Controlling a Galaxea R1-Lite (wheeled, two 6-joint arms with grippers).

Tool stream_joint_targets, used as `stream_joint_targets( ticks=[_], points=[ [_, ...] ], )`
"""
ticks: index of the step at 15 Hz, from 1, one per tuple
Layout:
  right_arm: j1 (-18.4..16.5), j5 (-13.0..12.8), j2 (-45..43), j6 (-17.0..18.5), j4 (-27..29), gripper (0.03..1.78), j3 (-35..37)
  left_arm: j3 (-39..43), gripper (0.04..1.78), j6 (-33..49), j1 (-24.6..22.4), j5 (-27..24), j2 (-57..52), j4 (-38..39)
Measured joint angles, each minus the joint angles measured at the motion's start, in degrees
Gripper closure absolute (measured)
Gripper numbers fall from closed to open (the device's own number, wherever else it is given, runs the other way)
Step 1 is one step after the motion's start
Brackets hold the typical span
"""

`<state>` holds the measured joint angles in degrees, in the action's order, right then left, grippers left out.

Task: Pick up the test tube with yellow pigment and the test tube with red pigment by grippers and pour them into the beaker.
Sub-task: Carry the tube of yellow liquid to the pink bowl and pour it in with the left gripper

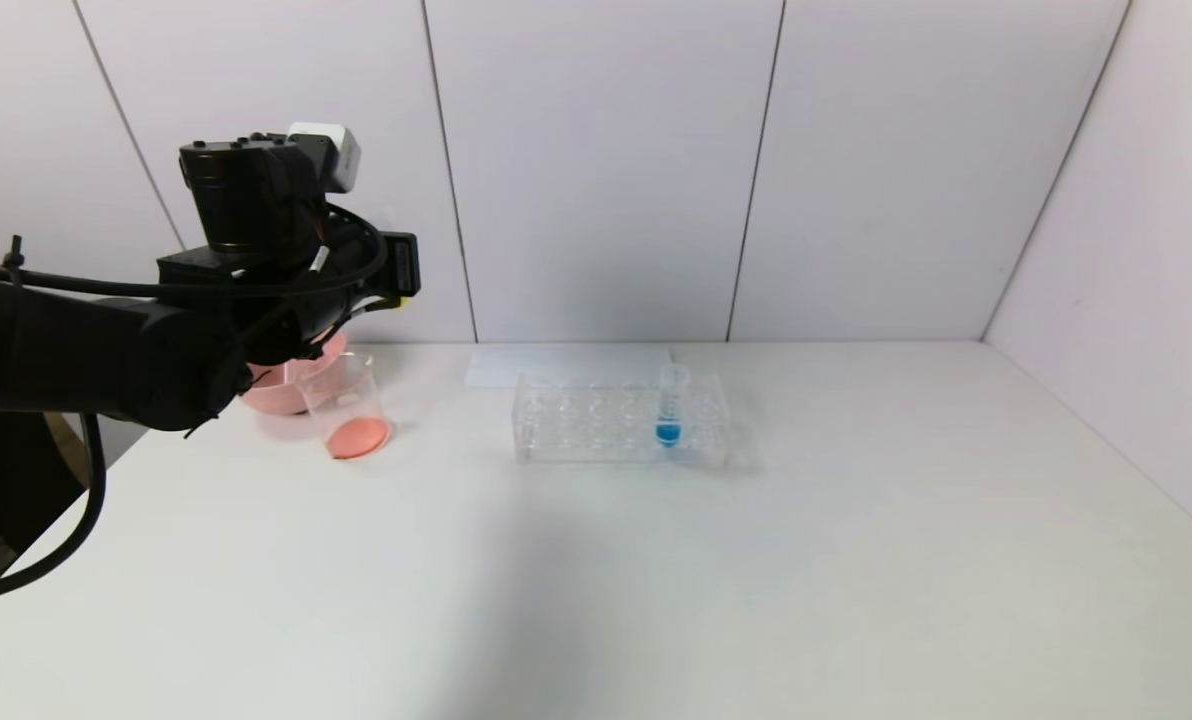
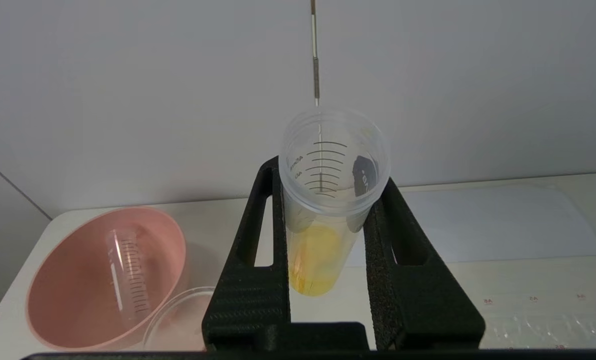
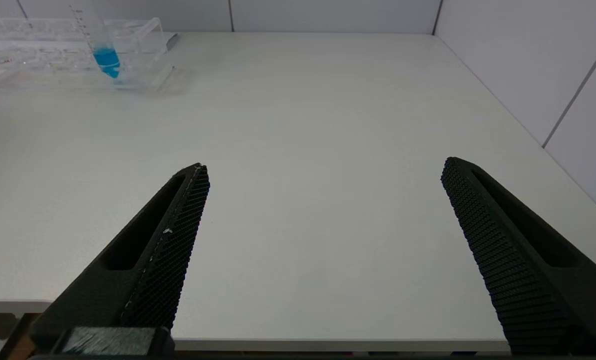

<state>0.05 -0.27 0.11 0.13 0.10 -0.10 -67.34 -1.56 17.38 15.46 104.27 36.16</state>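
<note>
- Yellow-pigment test tube (image 2: 323, 210): slim clear graduated plastic tube, a little bright yellow liquid at its rounded base, clamped between both fingers of the left gripper (image 2: 328, 200); open mouth faces the wrist camera.
- Writing on that tube: black graduation lines inside the wall, with small mirrored numerals beside them, not readable.
- Left gripper in head view (image 1: 301, 330): black claw with a small white-grey box on its wrist, raised at the far left of the white table (image 1: 656, 580), above the beaker and bowl; the tube itself is hidden there.
- Small clear glass beaker (image 1: 346, 405): stands on the table just in front of the pink bowl (image 1: 276, 395), with a layer of orange-red liquid in its bottom.
- Pink bowl in left wrist view (image 2: 103, 280): a second clear graduated tube (image 2: 128, 275) lies inside it, looking empty; black scale marks visible, no legible numbers.
- Clear plastic tube rack (image 1: 621, 418): mid-table, well apart from the beaker, holding one upright tube with blue liquid (image 1: 668, 405).
- White sheet (image 1: 566, 365) lies flat behind the rack.
- Faint red "A5"-type labels on the rack in left wrist view, hard to read.
- Right gripper (image 3: 323, 175): black textured fingers spread wide, nothing between them, low over the near right table edge.
</note>
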Motion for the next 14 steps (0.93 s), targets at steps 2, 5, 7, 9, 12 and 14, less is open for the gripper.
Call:
stream_joint_targets(
  ticks=[2, 5, 7, 9, 12, 14],
  points=[
    [-0.02, 0.0, 0.0, 0.0, 0.0, 0.11, 0.0, 0.23, 1.38, 0.16, -1.54, -0.11, -0.85, -1.54],
    [-0.02, 0.0, 0.0, 0.0, 0.0, 0.11, 0.0, 1.0, 1.38, 0.22, -3.67, -0.37, -1.82, -1.65],
    [0.0, 0.02, 0.0, -0.02, 0.0, 0.11, 0.0, 1.44, 1.38, 0.33, -5.42, -1.93, -2.36, -1.66],
    [0.0, 0.0, 0.0, 0.0, 0.0, 0.11, 0.0, 1.74, 1.38, 0.49, -7.25, -3.69, -2.91, -1.65],
    [-0.02, 0.02, 0.0, 0.0, 0.0, 0.11, 0.0, 2.62, 1.38, 0.46, -10.08, -4.3, -3.72, -1.66],
    [0.0, 0.02, 0.0, 0.0, 0.0, 0.11, 0.02, 3.34, 1.38, 0.51, -11.8, -5.01, -4.22, -1.66]
  ],
)
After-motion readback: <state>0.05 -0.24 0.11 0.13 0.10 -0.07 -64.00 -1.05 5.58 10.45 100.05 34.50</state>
